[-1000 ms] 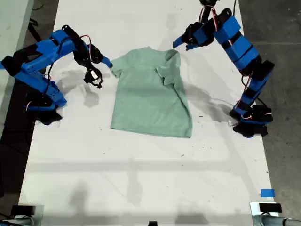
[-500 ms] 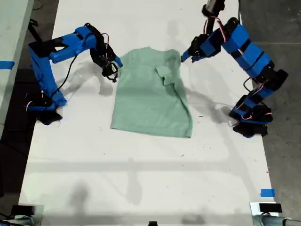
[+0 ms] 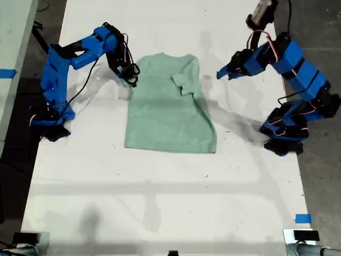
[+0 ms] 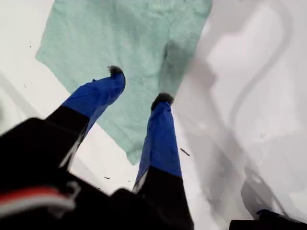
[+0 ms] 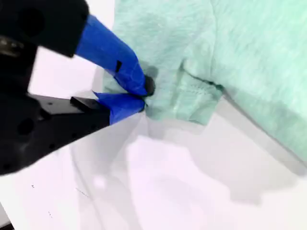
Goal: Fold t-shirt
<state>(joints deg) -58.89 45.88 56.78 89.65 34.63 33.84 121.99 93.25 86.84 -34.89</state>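
Note:
The pale mint-green t-shirt (image 3: 168, 114) lies flat on the white table, collar toward the far edge. The sleeve on the exterior view's right is folded in over the chest (image 3: 184, 82). My second gripper (image 3: 131, 80) is down at the shirt's edge on the exterior view's left, shut on the sleeve hem of the t-shirt (image 5: 192, 91); its fingertips (image 5: 144, 88) pinch the fabric. My first gripper (image 3: 219, 73) hangs open above the table, off the shirt on the exterior view's right. Between its spread fingers (image 4: 160, 103) the t-shirt (image 4: 134, 38) shows below.
Both arm bases (image 3: 50, 120) (image 3: 282, 138) stand at the table's sides in the exterior view. A strip of blue tape (image 3: 302, 218) sits near the front corner on the exterior view's right. Dark floor lies beyond the table's side edges.
The second gripper moved in to the shirt's sleeve and shut on it, drawing it inward. The first gripper drew back from the collar toward the exterior view's right.

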